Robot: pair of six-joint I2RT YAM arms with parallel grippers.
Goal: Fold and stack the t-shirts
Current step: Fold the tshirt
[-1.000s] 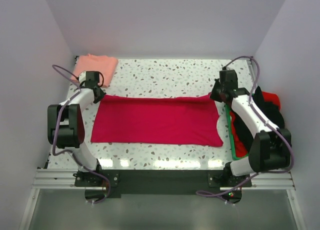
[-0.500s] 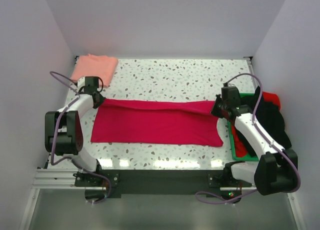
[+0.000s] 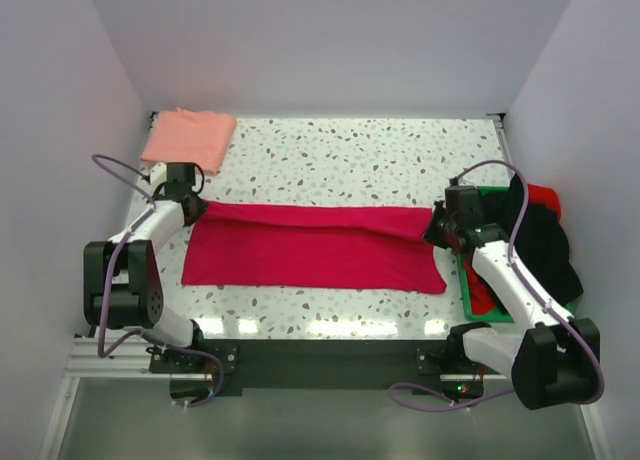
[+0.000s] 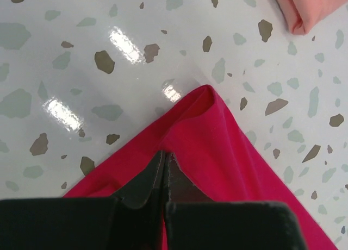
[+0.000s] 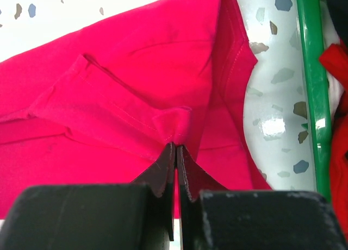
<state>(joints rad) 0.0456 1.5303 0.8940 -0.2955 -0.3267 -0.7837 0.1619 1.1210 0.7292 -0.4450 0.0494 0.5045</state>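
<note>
While both hands grip its edge, crimson t-shirt (image 3: 315, 248): long axis hand-to-hand, rest on counter (image 3: 330, 150), partly beyond both, partly nearward.
left hand (image 3: 196, 210): pressed together, pinching one end.
right hand (image 3: 436, 230): same, other end.
pink t-shirt (image 3: 188, 135): folded, just beyond left hand.

In the left wrist view, the salmon-pink t-shirt (image 4: 310, 6) is cut to 1 corner by the top edge, and the crimson-red t-shirt (image 4: 217, 147) is cropped at the bottom. From above, the green tray (image 3: 464, 280) is largely covered by dark clothing (image 3: 540, 242).
</note>
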